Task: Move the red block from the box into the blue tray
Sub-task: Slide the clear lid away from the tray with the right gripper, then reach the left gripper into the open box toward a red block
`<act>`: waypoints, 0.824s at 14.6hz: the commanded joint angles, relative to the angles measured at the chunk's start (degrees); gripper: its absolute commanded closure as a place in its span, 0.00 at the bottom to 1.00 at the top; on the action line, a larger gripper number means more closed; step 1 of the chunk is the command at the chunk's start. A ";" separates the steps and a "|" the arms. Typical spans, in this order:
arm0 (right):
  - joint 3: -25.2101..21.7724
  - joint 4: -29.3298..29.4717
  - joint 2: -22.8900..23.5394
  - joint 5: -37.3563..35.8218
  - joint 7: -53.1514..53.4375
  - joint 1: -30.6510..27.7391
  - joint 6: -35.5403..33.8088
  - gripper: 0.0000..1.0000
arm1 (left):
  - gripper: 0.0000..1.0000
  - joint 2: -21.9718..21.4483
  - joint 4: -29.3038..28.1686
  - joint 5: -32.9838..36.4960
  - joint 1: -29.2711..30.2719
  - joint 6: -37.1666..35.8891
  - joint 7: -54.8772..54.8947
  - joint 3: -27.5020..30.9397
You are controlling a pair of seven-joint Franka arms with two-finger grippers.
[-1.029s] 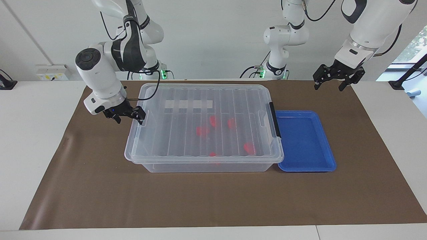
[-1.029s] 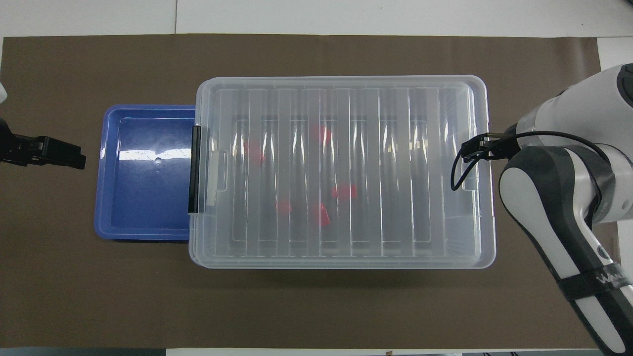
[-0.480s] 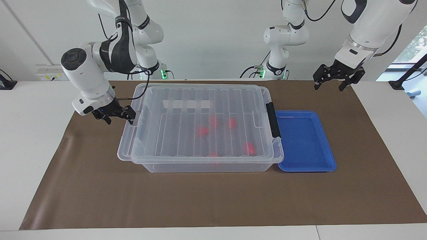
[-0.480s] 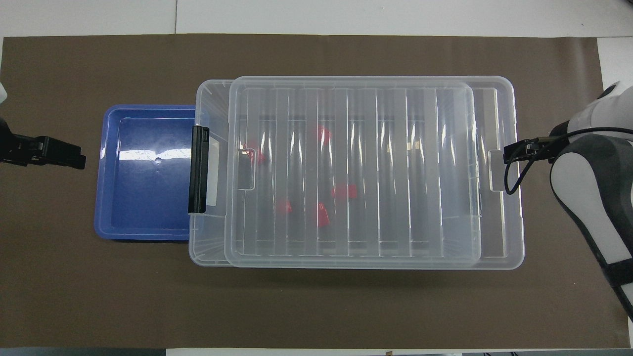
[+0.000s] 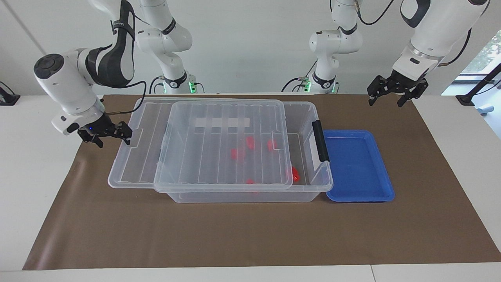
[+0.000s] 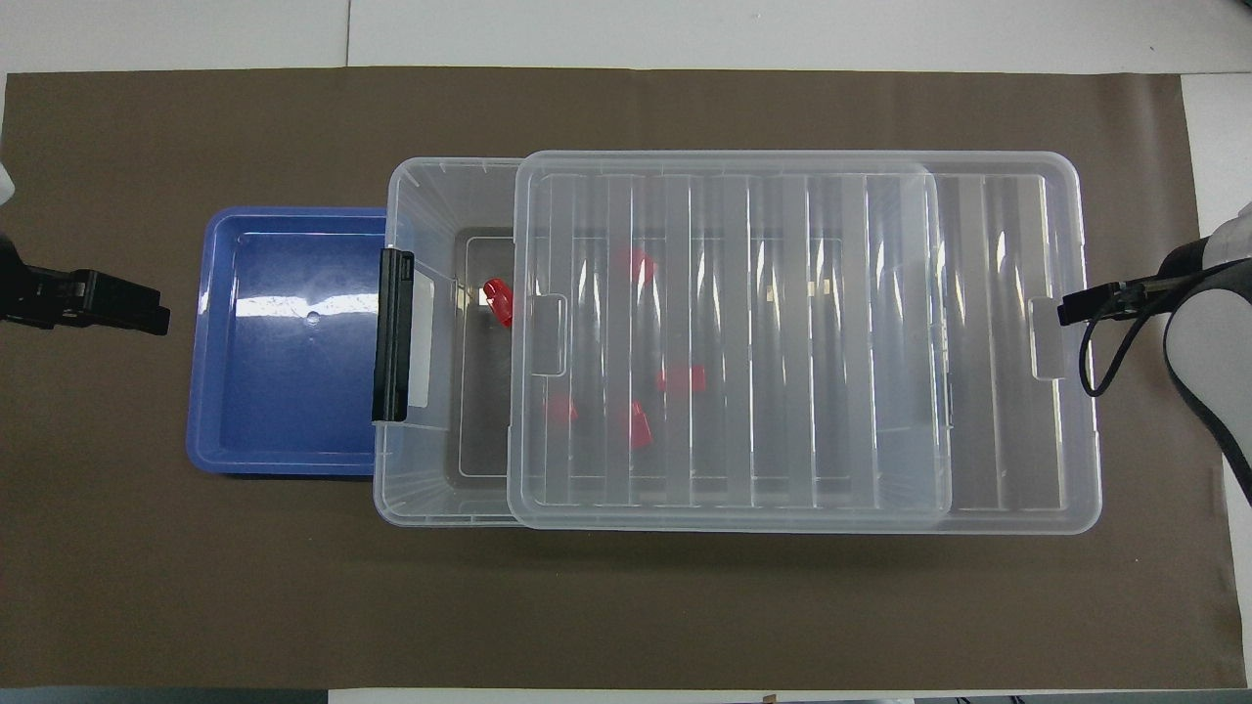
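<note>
The clear box (image 5: 309, 107) (image 6: 430, 171) stands mid-mat with several red blocks in it. Its ribbed lid (image 5: 203, 156) (image 6: 782, 342) lies shifted toward the right arm's end and overhangs the box there. One red block (image 5: 295, 174) (image 6: 498, 298) shows uncovered near the black clip handle (image 5: 321, 141); others, like one red block (image 5: 271, 145), show through the lid. The empty blue tray (image 5: 356, 164) (image 6: 284, 391) touches the box's handle end. My right gripper (image 5: 112, 139) stands open, one fingertip (image 5: 127, 137) at the lid's end tab. My left gripper (image 5: 393, 96) (image 6: 147, 311) hangs open above the mat, past the tray.
A brown mat (image 5: 250, 235) covers the table, with white table (image 5: 31, 164) around it. The right arm's forearm (image 6: 1208, 391) reaches in beside the lid's overhanging end. The arm bases stand along the robots' edge.
The right gripper moved toward its own end of the table and the lid slid with it, uncovering the box's handle end and one red block. The left arm has not moved.
</note>
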 commanded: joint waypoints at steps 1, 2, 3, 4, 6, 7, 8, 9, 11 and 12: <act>-1.92 -1.28 -0.65 0.17 -3.90 -0.17 1.54 0.00 | 0.00 -0.45 -0.23 0.82 0.34 -0.87 0.37 -0.13; -2.45 -1.28 -0.65 0.17 -5.04 -0.17 1.63 0.00 | 0.00 -0.45 -0.41 0.91 0.08 -0.61 0.29 -0.13; -3.15 -1.28 -0.65 0.17 -6.18 -0.17 2.06 0.00 | 0.00 -0.45 -0.50 0.82 -0.27 0.00 0.11 -0.22; -3.94 -1.28 -0.56 0.17 -7.50 -0.17 2.59 0.00 | 0.00 -0.45 -0.58 0.91 -0.54 -0.08 0.02 -0.39; -5.08 -1.28 -0.56 0.17 -10.13 -0.17 2.68 0.00 | 0.00 -0.54 -0.93 0.82 -2.46 0.10 -2.33 -0.57; -5.61 -1.28 -0.56 0.17 -10.84 -0.17 2.77 0.00 | 0.00 -0.89 -1.46 0.91 -3.69 0.71 -5.05 -0.66; -5.96 -1.28 -0.56 0.17 -11.28 -0.17 2.77 0.00 | 0.00 -1.33 -2.60 0.82 -5.36 1.67 -7.95 -0.66; -6.23 -1.28 -0.56 0.17 -11.90 -0.17 2.77 0.00 | 0.00 -1.77 -3.48 0.82 -7.46 2.72 -11.11 -0.66; -7.02 -1.28 -0.56 0.17 -13.22 -0.17 2.86 0.00 | 0.00 -1.86 -4.19 0.82 -10.37 4.13 -17.09 -0.66; -7.11 -1.28 -0.48 0.17 -13.40 -0.17 3.12 0.00 | 0.00 -1.77 -5.15 0.82 -11.78 6.32 -19.55 -0.66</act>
